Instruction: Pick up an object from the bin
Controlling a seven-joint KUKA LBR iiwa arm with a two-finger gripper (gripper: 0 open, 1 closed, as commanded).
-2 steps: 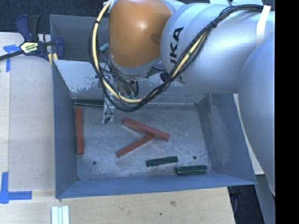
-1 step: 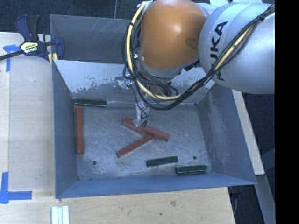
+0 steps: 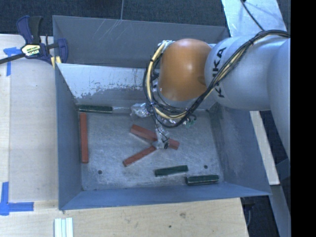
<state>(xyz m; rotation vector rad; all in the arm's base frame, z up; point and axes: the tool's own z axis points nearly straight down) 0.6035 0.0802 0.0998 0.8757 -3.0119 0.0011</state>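
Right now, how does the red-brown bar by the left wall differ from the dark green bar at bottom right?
Colour: red-brown bar versus dark green bar. Pose: red-brown bar runs top-to-bottom in view; dark green bar runs left-to-right. Red-brown bar looks longer. Both are slim, straight, lying flat.

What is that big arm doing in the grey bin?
A robot arm reaches into the grey bin from the right. Its gripper is low over two reddish-brown sticks that meet mid-bin. Neither looks lifted yet. Two dark green bars lie near the front wall, another reddish stick along the left.
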